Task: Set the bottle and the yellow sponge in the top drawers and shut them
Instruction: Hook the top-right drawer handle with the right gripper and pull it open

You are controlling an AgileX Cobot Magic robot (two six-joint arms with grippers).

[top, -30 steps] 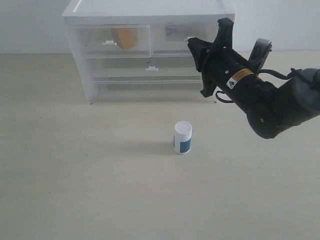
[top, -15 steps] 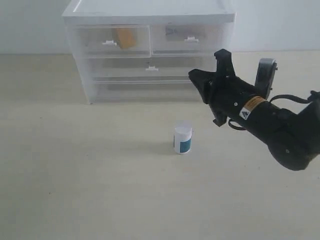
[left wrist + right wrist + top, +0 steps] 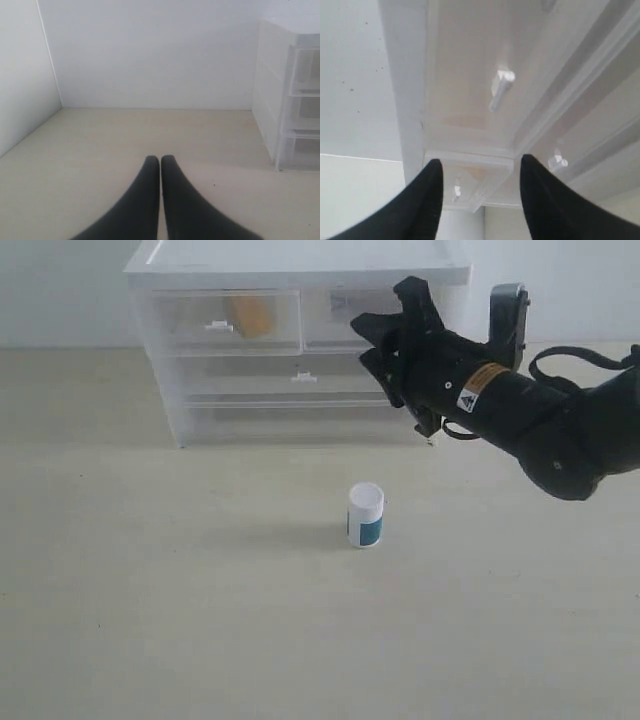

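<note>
The white bottle with a teal label stands upright on the table, in front of the cabinet and apart from both grippers. The yellow sponge shows through the front of the top left drawer. My right gripper is open and empty, held just in front of the top right drawer, and covers its handle. In the right wrist view that gripper has its fingers spread wide, with the drawer's clip handle beyond them. My left gripper is shut and empty over bare table.
The white translucent cabinet stands at the back of the table, with full-width drawers below the top pair. The left wrist view shows its side and a wall behind it. The right arm reaches in from the right.
My right gripper dipped toward the table, then rose and moved left, up to the top right drawer's front. It was shut and is now opening. The bottle has not moved.
</note>
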